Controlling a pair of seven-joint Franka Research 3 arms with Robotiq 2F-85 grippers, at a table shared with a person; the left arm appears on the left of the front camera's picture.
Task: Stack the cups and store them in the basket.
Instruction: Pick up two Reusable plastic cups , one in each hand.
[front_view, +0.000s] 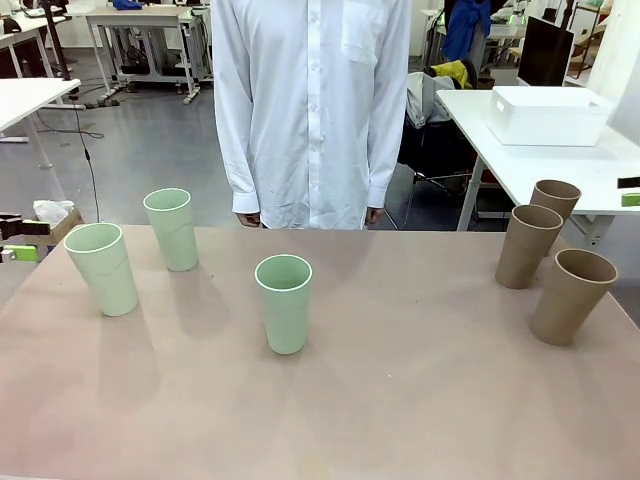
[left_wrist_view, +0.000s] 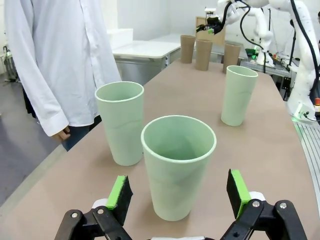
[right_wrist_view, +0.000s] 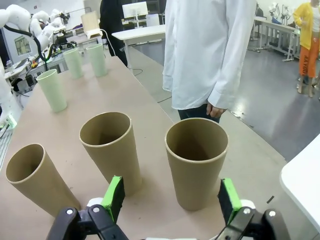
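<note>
I stand in the room and look at the left arm: its jaws are spread wide, and their green pads hold nothing. A pale mint green cup stands upright in the gap between them and, as far as I can see, touches neither pad. A second mint cup stands just beyond the jaws, toward the person. A third mint cup stands farther ahead on the other side, well apart from them.

The jaws of the right arm are also spread and hold nothing. A tan-brown cup stands upright between them, nearer to one pad. A second brown cup stands just ahead of the other pad. A third brown cup is outside the jaws on that same side.

All six cups are single, mouth up, on the brownish surface; none is nested in another.

The white basket sits on a separate white table beyond the brown cups, well apart from both pairs of jaws. The person in a white shirt stands at the far edge of the surface with arms hanging down.
</note>
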